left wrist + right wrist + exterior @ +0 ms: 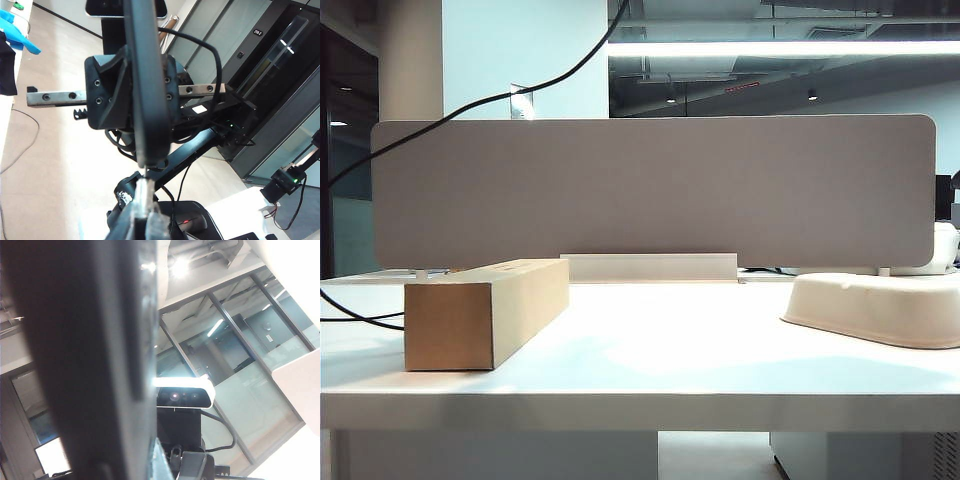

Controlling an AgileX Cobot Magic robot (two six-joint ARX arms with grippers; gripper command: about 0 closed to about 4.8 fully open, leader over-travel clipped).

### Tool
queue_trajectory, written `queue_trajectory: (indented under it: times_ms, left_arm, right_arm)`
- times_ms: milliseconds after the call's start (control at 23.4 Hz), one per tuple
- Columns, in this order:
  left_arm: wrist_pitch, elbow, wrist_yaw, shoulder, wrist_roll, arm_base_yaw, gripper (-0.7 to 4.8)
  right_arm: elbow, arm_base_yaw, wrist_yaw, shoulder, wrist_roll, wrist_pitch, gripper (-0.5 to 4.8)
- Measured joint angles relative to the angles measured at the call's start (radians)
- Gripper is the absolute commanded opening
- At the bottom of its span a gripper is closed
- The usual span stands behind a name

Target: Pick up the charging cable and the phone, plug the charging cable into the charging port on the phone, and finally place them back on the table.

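Filling right hand (pixel 150 460) view: phone (pixel 75 355), clamped; left hand (pixel 145 220) pinched.

Bright overhead glare, blurred wrist foregrounds

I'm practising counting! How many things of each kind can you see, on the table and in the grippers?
1 cardboard box, on the table
1 pale tray, on the table
1 phone, in the right gripper
1 charging cable, in the left gripper
Total: 4
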Motion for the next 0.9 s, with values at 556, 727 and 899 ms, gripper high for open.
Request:
queue_trajectory:
  times_ms: [556, 727, 899]
  left_arm:
    - [0.12, -0.002, -0.026, 0.032, -0.122, -0.012, -0.06]
    - [0.127, -0.002, -0.025, 0.045, -0.129, -0.019, 0.24]
    - [0.119, -0.001, -0.021, 0.047, -0.141, 0.005, 0.68]
  right_arm:
    - [0.002, -0.005, 0.0, 0.056, 0.0, 0.037, -0.05]
    - [0.002, -0.006, 0.002, 0.059, -0.034, 0.035, -0.05]
    - [0.002, -0.001, -0.014, 0.065, -0.117, -0.029, -0.05]
